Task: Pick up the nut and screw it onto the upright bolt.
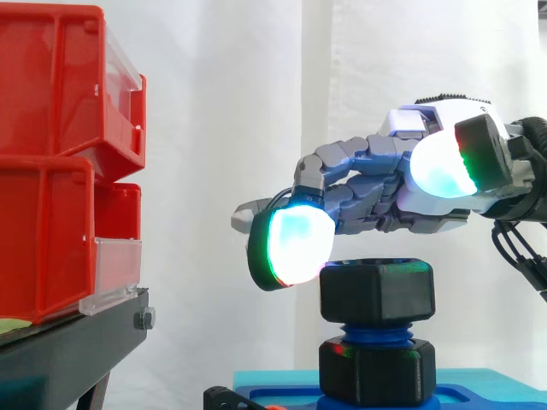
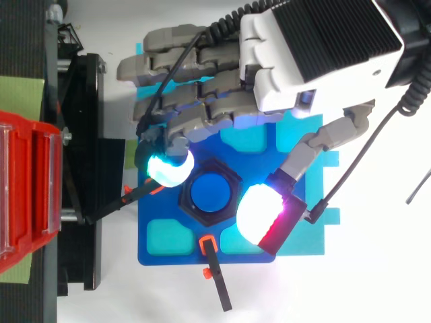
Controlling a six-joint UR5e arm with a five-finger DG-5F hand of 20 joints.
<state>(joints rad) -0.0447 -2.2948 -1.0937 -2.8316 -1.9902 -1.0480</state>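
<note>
Over the blue plate (image 2: 161, 252) I see the hand (image 2: 316, 60), its fingers and thumb spread apart and gripping nothing. One glowing fingertip (image 1: 295, 248) is just beside the black nut (image 1: 376, 290). That nut sits atop the upright blue bolt (image 2: 211, 192).

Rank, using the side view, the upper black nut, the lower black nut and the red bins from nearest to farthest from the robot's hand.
1. Upper black nut: directly beneath the hand.
2. Lower black nut: under the first, at the foot of the blue bolt.
3. Red bins: far off at the left edge.
</note>
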